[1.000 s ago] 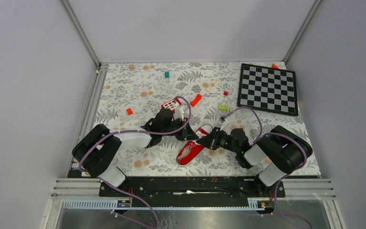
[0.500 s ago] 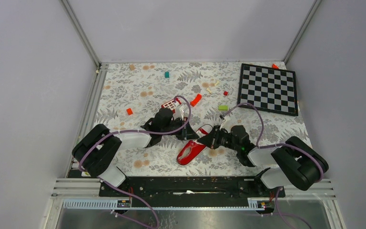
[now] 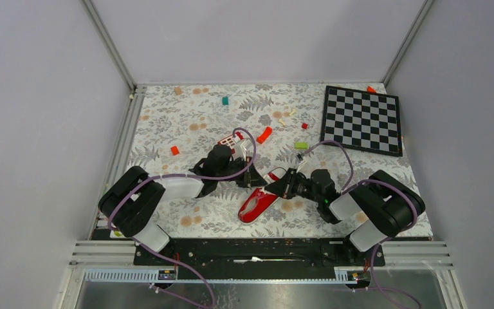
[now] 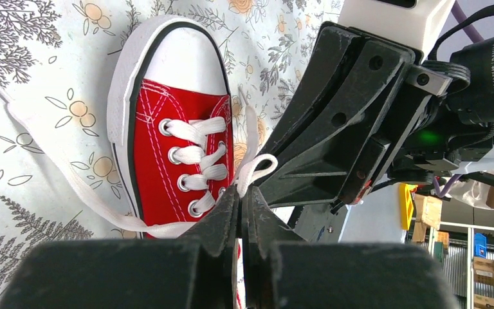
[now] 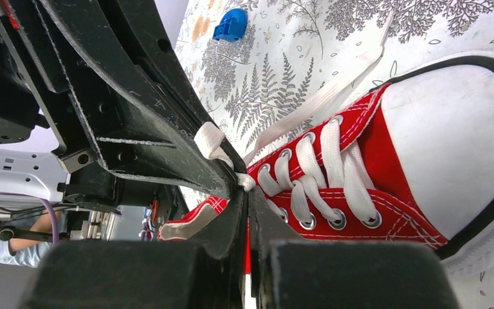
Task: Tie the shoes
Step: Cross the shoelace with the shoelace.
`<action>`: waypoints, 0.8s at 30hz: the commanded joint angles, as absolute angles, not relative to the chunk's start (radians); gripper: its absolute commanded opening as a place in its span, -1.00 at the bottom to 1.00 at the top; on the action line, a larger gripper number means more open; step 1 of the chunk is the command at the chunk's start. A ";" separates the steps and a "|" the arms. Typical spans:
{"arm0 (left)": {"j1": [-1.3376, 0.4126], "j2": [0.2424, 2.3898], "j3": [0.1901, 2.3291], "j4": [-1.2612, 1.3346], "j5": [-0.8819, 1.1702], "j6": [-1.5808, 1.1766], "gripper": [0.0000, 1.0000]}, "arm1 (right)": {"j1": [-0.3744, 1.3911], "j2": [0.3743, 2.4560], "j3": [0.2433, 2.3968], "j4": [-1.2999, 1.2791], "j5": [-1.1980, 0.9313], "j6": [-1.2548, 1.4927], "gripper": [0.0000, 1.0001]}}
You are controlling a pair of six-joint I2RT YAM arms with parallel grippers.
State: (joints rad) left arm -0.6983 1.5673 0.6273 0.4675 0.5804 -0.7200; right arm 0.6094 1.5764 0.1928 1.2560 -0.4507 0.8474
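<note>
Obscuring sneaker (image 3: pixel 254 206): left hand (image 4: pixel 240 195), right hand (image 5: pixel 244 195).

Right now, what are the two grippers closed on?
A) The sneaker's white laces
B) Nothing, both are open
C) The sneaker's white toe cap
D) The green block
A: in the wrist views the left gripper and the right gripper are each shut on the white laces, just above the eyelets of the red sneaker.
</note>
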 commanded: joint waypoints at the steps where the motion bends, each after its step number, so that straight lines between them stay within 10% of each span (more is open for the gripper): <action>1: -0.704 1.582 0.614 0.497 0.600 -0.716 -1.00 | 0.618 1.519 0.252 1.492 -0.534 0.887 -1.00; 24: -0.677 1.697 0.613 0.613 0.637 -0.738 -1.00 | 0.618 1.559 0.363 1.499 -0.798 1.096 -1.00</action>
State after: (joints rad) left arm -0.6571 1.6386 0.6224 0.5789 0.6899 -0.7609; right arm 0.5758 1.5890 0.2317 1.1954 -0.5461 0.9947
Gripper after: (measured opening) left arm 0.021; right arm 0.017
